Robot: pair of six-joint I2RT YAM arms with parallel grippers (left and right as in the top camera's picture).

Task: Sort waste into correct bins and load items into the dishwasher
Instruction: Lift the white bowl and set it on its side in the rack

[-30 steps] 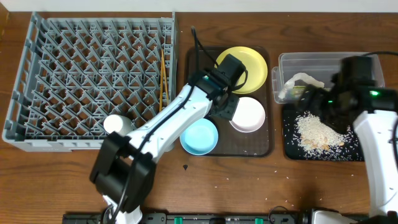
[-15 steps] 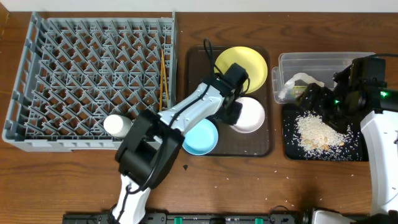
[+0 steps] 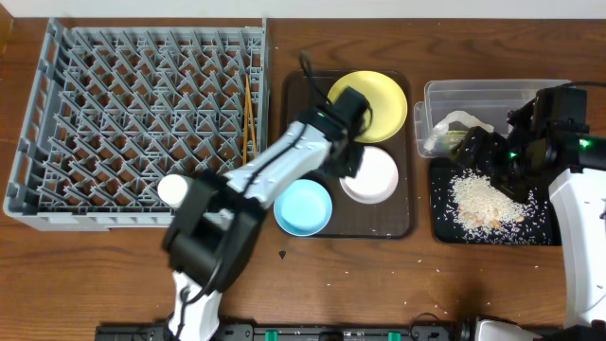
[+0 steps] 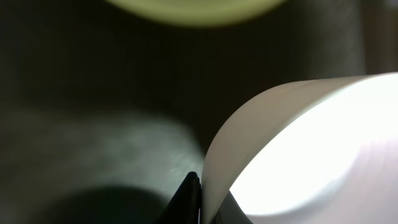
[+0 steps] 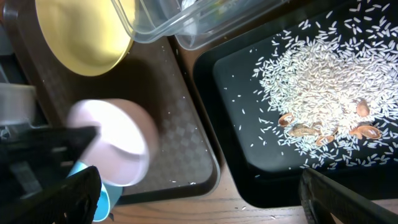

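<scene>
My left gripper (image 3: 348, 159) is shut on the left rim of the white bowl (image 3: 372, 177), which I am lifting off the brown serving tray (image 3: 398, 223) below the yellow plate (image 3: 377, 99). In the left wrist view the bowl's rim (image 4: 217, 155) is pinched between the dark fingertips (image 4: 191, 193). The blue bowl (image 3: 303, 208) lies beside it. Chopsticks (image 3: 249, 118) and a cream cup (image 3: 175, 189) are in the grey dish rack (image 3: 142, 114). My right gripper (image 3: 485, 156) hangs open over the black tray (image 3: 540, 232) of rice (image 5: 329, 81). White paper (image 3: 462, 121) lies in the clear tub (image 3: 483, 95).
Loose grains are scattered on the wooden table (image 3: 379, 284) in front of the trays. In the right wrist view the brown tray's edge (image 5: 211, 168) and the black tray's wall (image 5: 249, 180) lie close together, with bare wood between them.
The left gripper has closed on the white bowl's rim and the bowl has shifted slightly left. The right arm drew back a little, then held still.
</scene>
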